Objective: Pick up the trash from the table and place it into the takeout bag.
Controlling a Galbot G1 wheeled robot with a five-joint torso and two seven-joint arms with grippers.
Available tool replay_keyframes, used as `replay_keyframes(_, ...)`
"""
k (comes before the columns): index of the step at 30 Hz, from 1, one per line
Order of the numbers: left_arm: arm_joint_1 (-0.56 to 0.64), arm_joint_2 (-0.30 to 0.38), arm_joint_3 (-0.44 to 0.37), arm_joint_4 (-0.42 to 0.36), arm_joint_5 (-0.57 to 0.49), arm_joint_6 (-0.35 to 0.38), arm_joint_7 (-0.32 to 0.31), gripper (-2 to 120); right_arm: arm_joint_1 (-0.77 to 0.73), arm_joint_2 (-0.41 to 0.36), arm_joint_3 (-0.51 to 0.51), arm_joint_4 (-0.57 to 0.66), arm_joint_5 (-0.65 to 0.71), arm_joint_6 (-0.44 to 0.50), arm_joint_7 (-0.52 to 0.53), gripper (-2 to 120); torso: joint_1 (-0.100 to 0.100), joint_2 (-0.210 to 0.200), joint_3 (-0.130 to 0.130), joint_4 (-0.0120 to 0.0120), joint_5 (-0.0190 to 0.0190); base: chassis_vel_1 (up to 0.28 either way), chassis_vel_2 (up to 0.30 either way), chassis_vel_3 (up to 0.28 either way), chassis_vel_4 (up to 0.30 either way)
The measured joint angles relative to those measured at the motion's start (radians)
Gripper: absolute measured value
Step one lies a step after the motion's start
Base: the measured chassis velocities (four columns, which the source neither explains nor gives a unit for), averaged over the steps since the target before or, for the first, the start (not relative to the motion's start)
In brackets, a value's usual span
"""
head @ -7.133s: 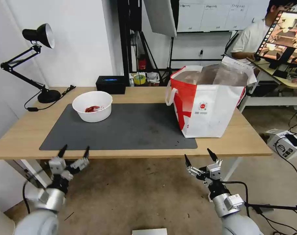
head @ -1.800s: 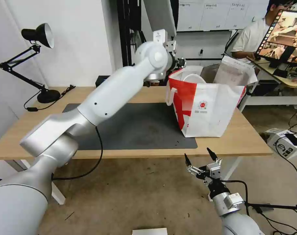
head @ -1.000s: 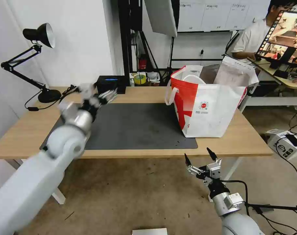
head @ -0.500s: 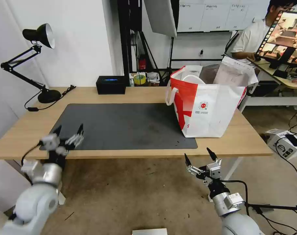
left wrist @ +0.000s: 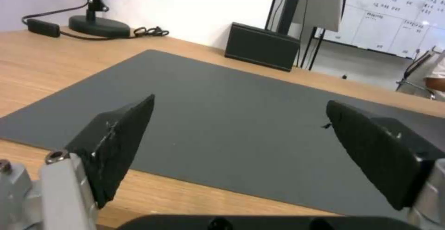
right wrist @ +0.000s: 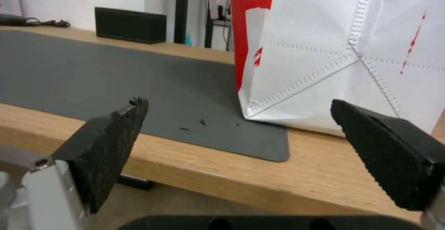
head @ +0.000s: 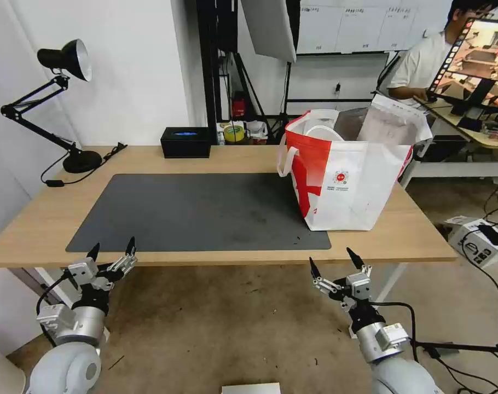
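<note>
Grey mat (head: 205,210) lies bare, a bowl rim (head: 324,131) shows inside the bag (head: 350,175) at right, and both the left gripper (head: 111,250) and right gripper (head: 333,261) hang spread and empty at the lower frame, so clearing looks done.

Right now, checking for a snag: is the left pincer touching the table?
Apart. The head view shows the left pincer open, held above table height at the front edge.

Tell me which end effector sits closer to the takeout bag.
The right end effector, open at the table edge just in front of the takeout bag; the left end effector hangs far over.
</note>
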Motion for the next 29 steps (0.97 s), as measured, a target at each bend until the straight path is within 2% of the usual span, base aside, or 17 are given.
replay_keyframes(29, -0.008, 0.004, 0.006, 0.001, -0.004, 0.003, -0.003, 100, 0.000, 0.000, 0.000, 0.000, 0.000, 0.000, 0.000, 100, 0.000, 0.000, 0.000, 0.0000, 0.0000, 0.000, 0.000, 0.000, 0.000)
